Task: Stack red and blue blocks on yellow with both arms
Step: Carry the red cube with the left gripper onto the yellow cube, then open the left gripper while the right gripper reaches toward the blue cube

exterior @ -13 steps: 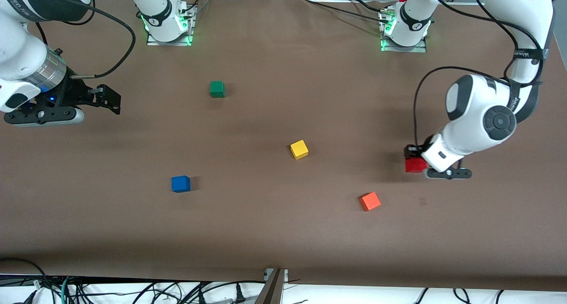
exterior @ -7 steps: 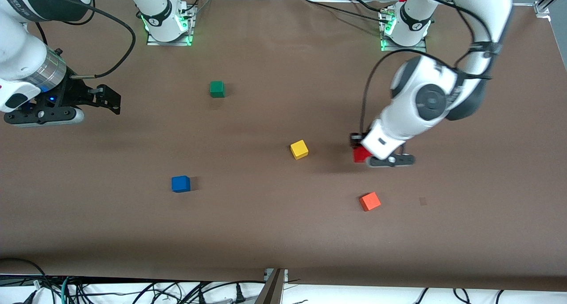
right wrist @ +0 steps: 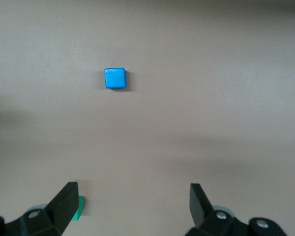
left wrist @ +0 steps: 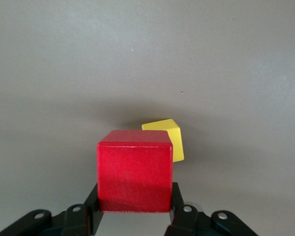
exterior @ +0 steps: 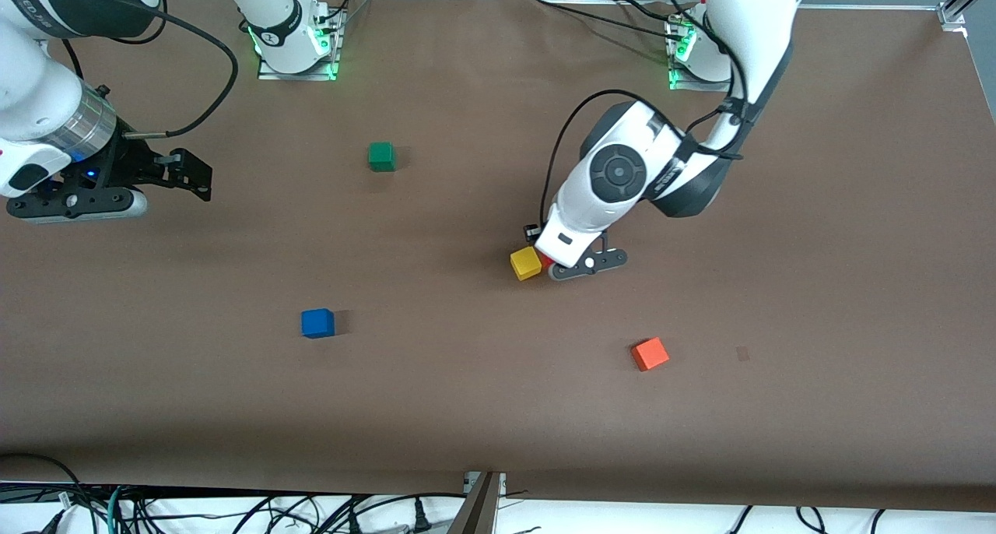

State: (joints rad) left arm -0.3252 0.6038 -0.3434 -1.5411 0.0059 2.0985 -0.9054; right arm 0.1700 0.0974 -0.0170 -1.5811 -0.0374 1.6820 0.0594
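A brown table (exterior: 467,409) fills the scene under both arms; on it, well apart, lie a small bright yellow cube (exterior: 526,263), a small pure blue cube (exterior: 317,323) nearer the camera toward the right arm's end, a green cube (exterior: 381,156) farther off, and an orange cube (exterior: 650,354) nearest the camera. Within the last second the left gripper (left wrist: 135,209) has swept in from the left arm's end of the table, carrying the small pure red cube (left wrist: 134,170) clamped between its fingers; it now hangs almost over the yellow cube, the red one just beside it in the left wrist view and mostly hidden from the front. So the carry looks nearly done; a small shift to centre and a lowering seem to remain. The right gripper (right wrist: 132,206) waits, spread wide and holding nothing, over the table at the right arm's end; the blue cube is untouched.
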